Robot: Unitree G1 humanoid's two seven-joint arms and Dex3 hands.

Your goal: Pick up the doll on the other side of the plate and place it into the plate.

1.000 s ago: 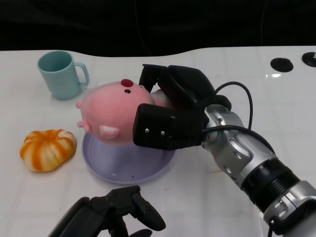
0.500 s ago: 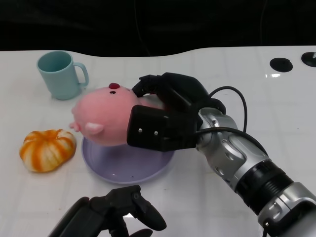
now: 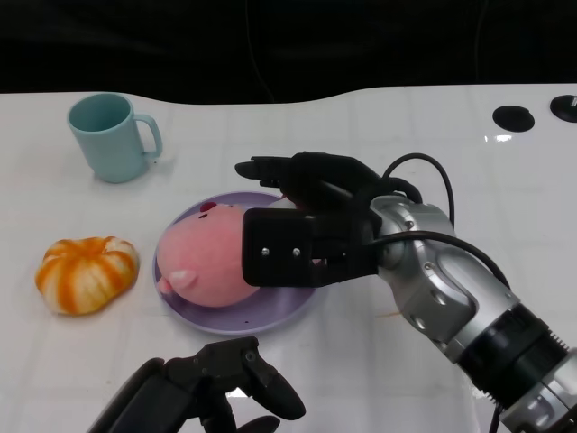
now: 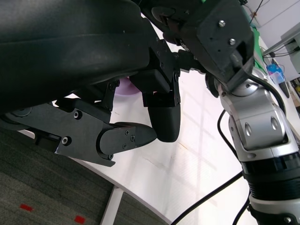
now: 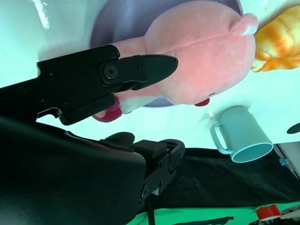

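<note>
- The pink doll point(image 3: 209, 263) has been lowered onto the purple plate point(image 3: 293, 304), centre frame.
- The right robot hand point(image 3: 306, 225) is seen spread open; withdrawal remains.

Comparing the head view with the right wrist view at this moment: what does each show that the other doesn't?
Only the head view shows the left robot hand low in the foreground and the right arm's silver forearm. Only the right wrist view shows green floor beyond the table. Both show the pink doll lying in the purple plate, the right robot hand beside it, the teal mug and the orange pumpkin.
</note>
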